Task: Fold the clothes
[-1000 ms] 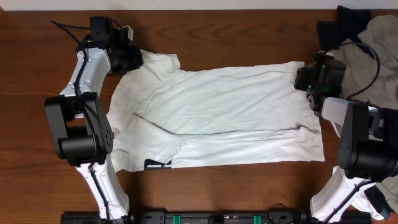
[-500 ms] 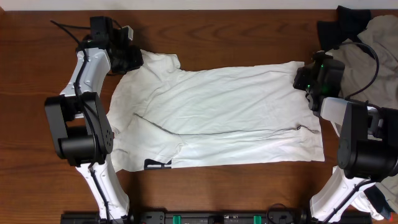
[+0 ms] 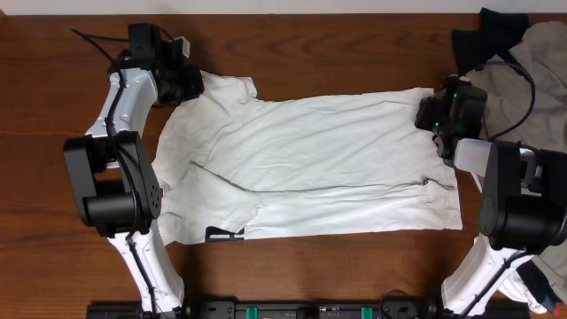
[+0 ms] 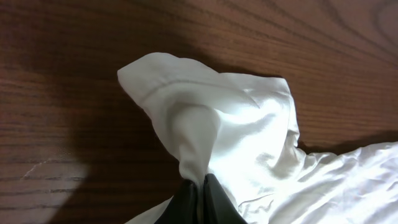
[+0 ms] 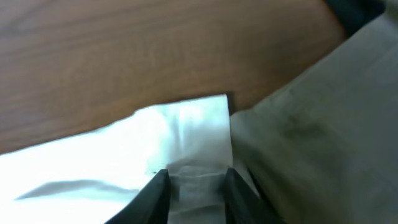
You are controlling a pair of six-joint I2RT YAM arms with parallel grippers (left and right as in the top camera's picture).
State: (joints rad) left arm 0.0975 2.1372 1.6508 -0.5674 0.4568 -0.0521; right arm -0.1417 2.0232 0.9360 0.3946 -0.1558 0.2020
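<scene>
The clothes, a wrinkled white T-shirt, lie spread lengthwise across the wooden table, with a bit of black print showing at the lower left edge. At the far left, my left gripper is shut on a sleeve; the left wrist view shows the white cloth pulled up into a peak between the closed fingers of that gripper. My right gripper sits on the shirt's far right corner. In the right wrist view its gripper has jaws narrowly apart, around a bunched strip of the white hem.
A beige-grey garment and a black garment lie heaped at the far right corner, right beside my right gripper; the beige one touches the shirt's corner. Both arm bases stand at the near edge.
My right gripper closed a little on the hem corner and shifted slightly left and toward the far edge. The left gripper and the sleeve have not moved.
</scene>
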